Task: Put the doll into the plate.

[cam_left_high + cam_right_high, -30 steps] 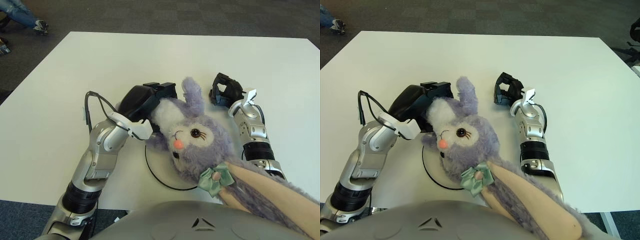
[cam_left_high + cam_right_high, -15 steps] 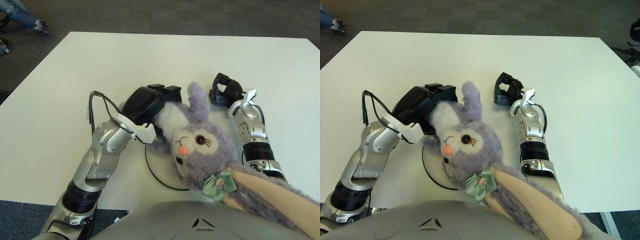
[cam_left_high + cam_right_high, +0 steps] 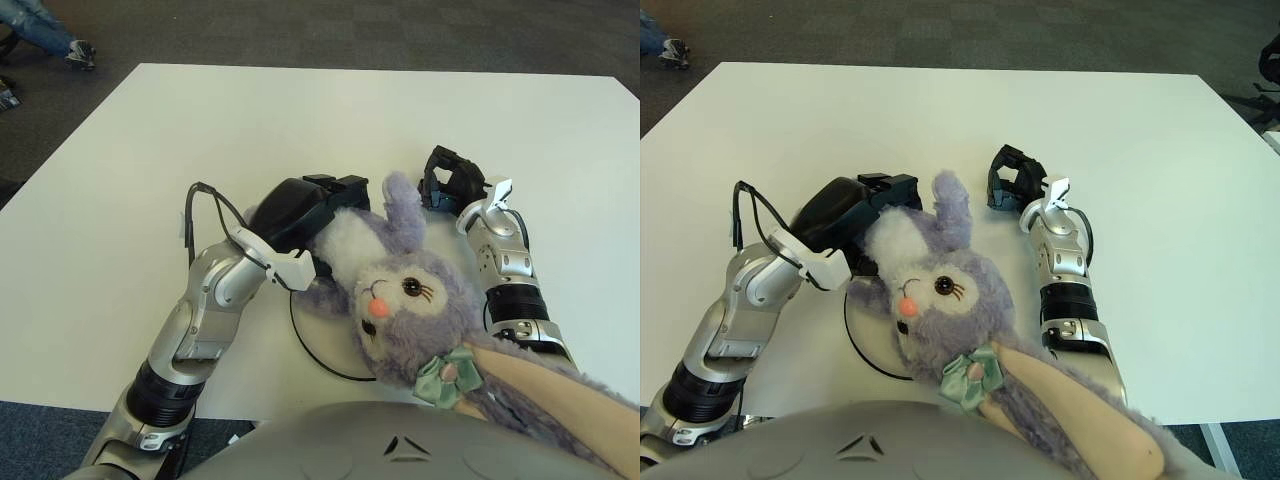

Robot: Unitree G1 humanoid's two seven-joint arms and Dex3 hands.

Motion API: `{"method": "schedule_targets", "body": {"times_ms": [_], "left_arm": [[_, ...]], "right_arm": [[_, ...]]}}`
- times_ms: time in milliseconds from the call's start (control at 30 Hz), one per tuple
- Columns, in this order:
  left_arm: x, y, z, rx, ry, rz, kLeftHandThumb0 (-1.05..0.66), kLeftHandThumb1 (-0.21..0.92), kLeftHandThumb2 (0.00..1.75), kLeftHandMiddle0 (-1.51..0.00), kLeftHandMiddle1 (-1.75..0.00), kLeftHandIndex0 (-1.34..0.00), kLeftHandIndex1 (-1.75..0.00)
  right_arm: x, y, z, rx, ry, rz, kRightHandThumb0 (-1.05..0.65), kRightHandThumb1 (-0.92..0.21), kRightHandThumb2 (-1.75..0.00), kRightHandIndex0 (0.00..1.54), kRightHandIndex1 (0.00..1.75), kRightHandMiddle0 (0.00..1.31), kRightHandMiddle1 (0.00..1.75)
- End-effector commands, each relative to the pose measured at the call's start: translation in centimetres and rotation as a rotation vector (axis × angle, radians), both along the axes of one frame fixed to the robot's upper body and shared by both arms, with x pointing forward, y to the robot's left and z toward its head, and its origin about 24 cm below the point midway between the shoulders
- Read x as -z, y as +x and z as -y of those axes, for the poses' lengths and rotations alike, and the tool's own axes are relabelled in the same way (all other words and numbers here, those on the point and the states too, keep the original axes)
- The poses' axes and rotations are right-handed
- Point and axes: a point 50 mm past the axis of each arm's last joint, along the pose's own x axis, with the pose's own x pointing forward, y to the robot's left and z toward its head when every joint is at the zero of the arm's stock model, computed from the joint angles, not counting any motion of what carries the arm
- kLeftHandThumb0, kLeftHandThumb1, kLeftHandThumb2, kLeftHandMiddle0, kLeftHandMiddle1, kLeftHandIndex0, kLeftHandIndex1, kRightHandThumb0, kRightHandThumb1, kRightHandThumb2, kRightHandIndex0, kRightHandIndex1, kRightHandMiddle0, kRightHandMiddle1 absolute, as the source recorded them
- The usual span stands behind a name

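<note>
Doll (image 3: 400,300): purple rabbit, head over the plate (image 3: 318,343), ears trailing near and right. Lower it squarely inside the rim before you let go.
Left hand (image 3: 305,205): at the doll's far-left side, fingers gripping its pale fur.
Right hand (image 3: 448,180): right of the raised paw, curled, holding nothing.

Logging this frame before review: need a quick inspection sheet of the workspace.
Surface: white table, bare apart from the items below.
Job's things: purple rabbit doll lying over the plate, head on it, ears trailing off towards the robot.
Clutter: nothing seen.
Hands: left hand against the doll's pale fur; right hand shows beside the doll's raised paw, on its right.
Cables: black cable looped at the left wrist.
Surroundings: grey carpet; someone's shoes far left.
</note>
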Motion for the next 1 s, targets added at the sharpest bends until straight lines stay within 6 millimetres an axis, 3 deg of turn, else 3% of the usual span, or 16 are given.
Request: {"method": "schedule_targets", "body": {"times_ms": [0, 100, 133, 167, 200, 267, 400, 633, 867, 967], "left_arm": [[-0.46, -0.40, 0.24, 0.027, -0.021, 0.007, -0.01, 0.27, 1.36, -0.63, -1.75, -0.47, -1.68], [-0.38, -0.46, 0.23, 0.032, -0.030, 0.003, -0.01, 0.44, 1.18, -0.45, -1.75, -0.38, -1.72], [-0.36, -0.47, 0.21, 0.033, -0.032, 0.003, 0.15, 0.43, 1.18, -0.47, -1.75, -0.25, -1.68], [-0.35, -0.49, 0.20, 0.035, -0.037, 0.000, 0.21, 0.42, 1.19, -0.49, -1.75, -0.20, -1.66], [-0.33, -0.51, 0.19, 0.038, -0.044, -0.003, -0.13, 0.51, 1.05, -0.46, -1.75, -0.13, -1.57], [-0.31, -0.56, 0.18, 0.043, -0.057, -0.011, -0.52, 0.66, 0.84, -0.37, -1.75, -0.05, -1.34], [-0.29, -0.66, 0.13, 0.053, -0.074, -0.028, -0.77, 0.85, 0.63, -0.27, -1.55, -0.01, -1.07], [-0.30, -0.81, -0.01, 0.070, -0.084, -0.062, -0.89, 0.92, 0.68, -0.22, -1.24, 0.00, -0.88], [-0.32, -0.92, -0.19, 0.080, -0.079, -0.079, -0.91, 0.92, 0.75, -0.20, -1.04, 0.00, -0.77], [-0.29, -0.98, -0.28, 0.088, -0.066, -0.094, -0.91, 0.92, 0.82, -0.16, -0.92, 0.00, -0.64]], "right_arm": [[0.88, -0.33, 0.16, 0.010, -0.004, -0.034, -0.51, -0.25, -1.40, 1.29, 1.75, 0.67, 1.75], [0.90, -0.30, 0.11, 0.010, -0.001, -0.035, -0.51, -0.24, -1.41, 1.30, 1.75, 0.67, 1.75], [0.92, -0.29, 0.09, 0.010, 0.000, -0.035, -0.51, -0.24, -1.41, 1.30, 1.75, 0.67, 1.75], [0.94, -0.29, 0.08, 0.010, 0.002, -0.035, -0.51, -0.24, -1.41, 1.30, 1.75, 0.67, 1.75], [0.96, -0.28, 0.08, 0.010, 0.004, -0.036, -0.51, -0.24, -1.41, 1.30, 1.75, 0.67, 1.75], [0.99, -0.25, 0.10, 0.008, 0.008, -0.039, -0.51, -0.24, -1.41, 1.30, 1.75, 0.68, 1.75], [1.07, -0.18, 0.14, 0.005, 0.019, -0.044, -0.51, -0.23, -1.42, 1.30, 1.75, 0.68, 1.75], [1.26, 0.02, 0.24, 0.004, 0.061, -0.057, -0.52, -0.22, -1.43, 1.29, 1.75, 0.69, 1.75], [1.32, 0.10, 0.20, 0.004, 0.083, -0.056, -0.52, -0.21, -1.45, 1.29, 1.75, 0.70, 1.75], [1.36, 0.15, 0.24, 0.005, 0.087, -0.059, -0.53, -0.20, -1.46, 1.29, 1.75, 0.71, 1.75]]}}
